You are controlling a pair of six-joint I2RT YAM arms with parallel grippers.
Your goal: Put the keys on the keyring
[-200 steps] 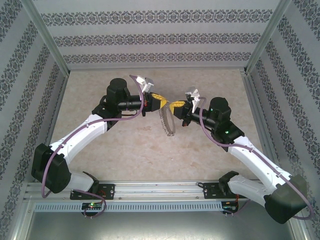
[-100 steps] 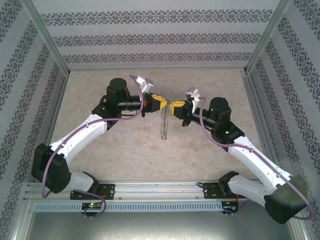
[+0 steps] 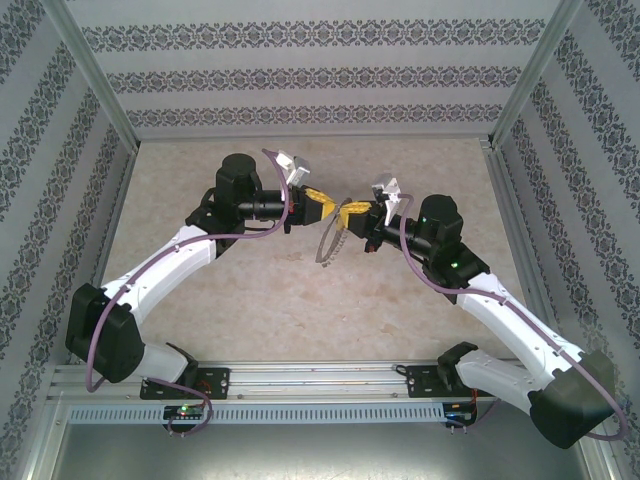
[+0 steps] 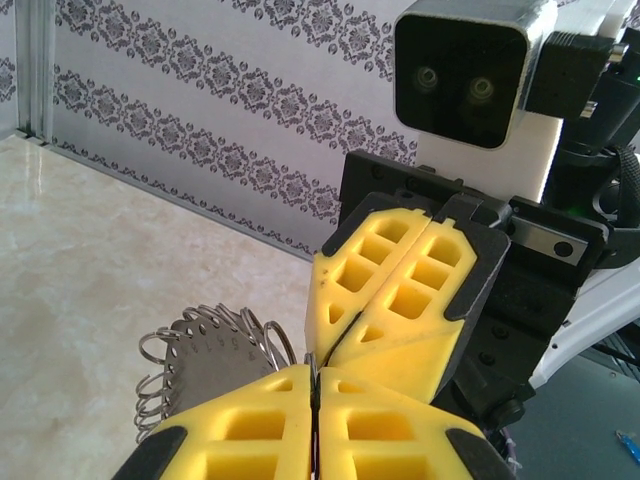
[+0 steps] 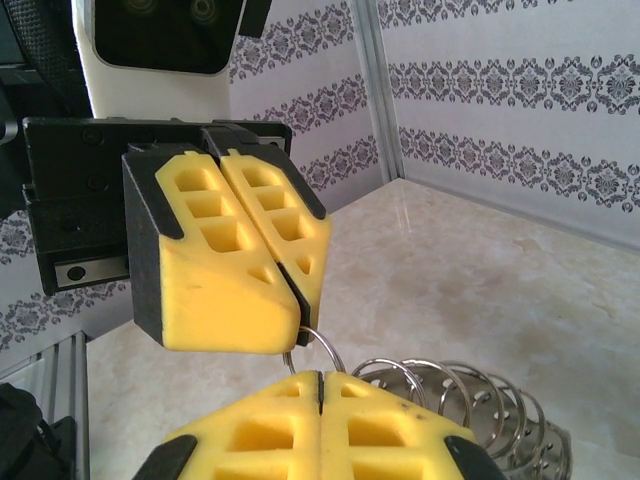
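From above, the left fingers (image 3: 318,203) and the right fingers (image 3: 352,213) meet tip to tip over the middle of the beige worktop (image 3: 250,300). Both pairs are pressed together, and the keyring (image 3: 330,243) hangs below their meeting point as a grey coiled loop, clear of the surface. Patterned walls (image 3: 320,70) close in the far end and both sides, a metal rail (image 3: 320,375) runs along the near edge, and a purple cable (image 3: 250,236) trails along the left arm. In the left wrist view, the left fingers (image 4: 250,430) sit at the bottom with their yellow pads shut flat and a thin wire showing at the seam. The right fingers (image 4: 400,290), also closed, stand straight ahead and almost touch them, blocking the right side together with the black mount and the camera (image 4: 465,60) above it. The keyring (image 4: 205,345) fans out in wire coils low on the left, over the worktop (image 4: 90,250). In the right wrist view, the right fingers (image 5: 400,430) are shut at the bottom and the left fingers (image 5: 215,270) are shut above them. One loop of the keyring (image 5: 450,395) is pinched between the two tips, and its other coils spread to the right above the worktop (image 5: 520,270). The left wrist's camera (image 5: 160,30) and a metal post (image 5: 365,90) stand behind.
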